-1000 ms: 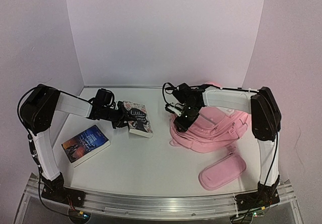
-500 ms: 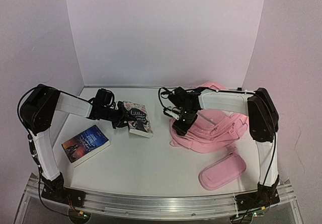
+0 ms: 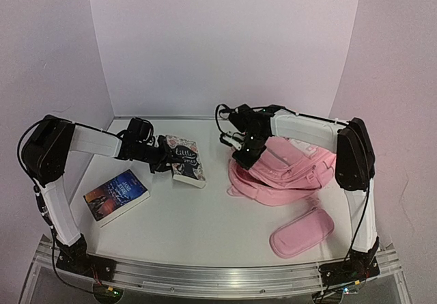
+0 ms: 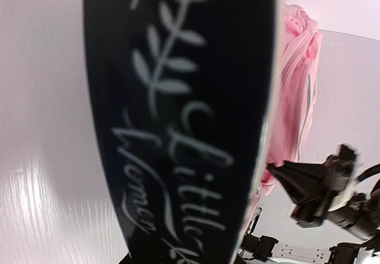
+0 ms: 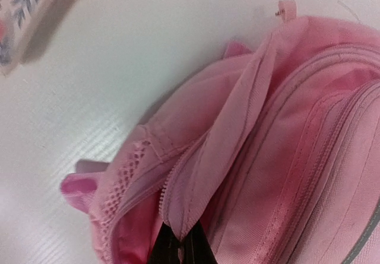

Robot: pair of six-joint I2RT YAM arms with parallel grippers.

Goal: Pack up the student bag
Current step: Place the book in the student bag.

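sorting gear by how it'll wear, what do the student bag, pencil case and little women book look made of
Student bag: soft woven pink fabric, matte; weave, stitched seams, mesh edging and zip teeth show. Pencil case: probably similar pink cloth, matte; too small to see weave. Little Women book: paper, with a printed light and dark cover; white page edges show, finish unclear.

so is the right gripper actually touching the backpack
Touching. The right wrist view shows the right gripper pinched shut on a fold of the pink backpack beside its zipper, with the fabric running straight in between the fingertips.
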